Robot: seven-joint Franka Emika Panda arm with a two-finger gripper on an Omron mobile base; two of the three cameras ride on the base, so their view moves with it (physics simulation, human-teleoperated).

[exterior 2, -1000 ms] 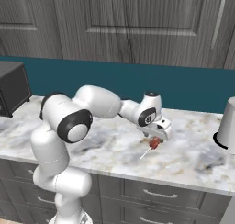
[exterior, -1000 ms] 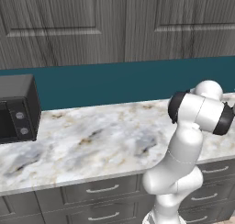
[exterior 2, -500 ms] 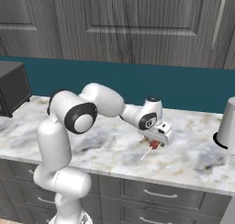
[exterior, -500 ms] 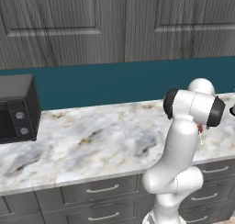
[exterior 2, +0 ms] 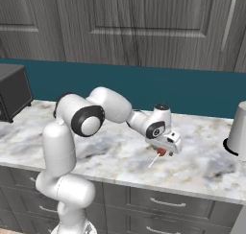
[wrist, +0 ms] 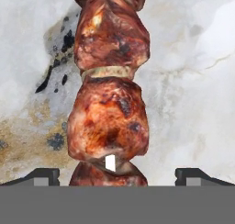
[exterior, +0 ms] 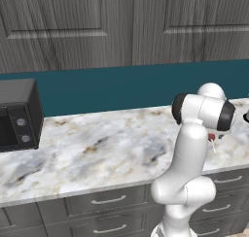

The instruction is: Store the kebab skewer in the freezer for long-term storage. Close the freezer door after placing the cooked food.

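The kebab skewer (exterior 2: 159, 155) lies on the marble worktop (exterior 2: 202, 163) near its front edge, toward the right end. The gripper (wrist: 117, 173) sits low over it, jaws spread wide either side of the meat. Bare marble surrounds the skewer; a black appliance (exterior: 17, 114) stands at the left end.

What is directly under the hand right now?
The kebab skewer lies on the marble counter beneath the open hand, between its fingertips. The counter beneath the meat is bare.
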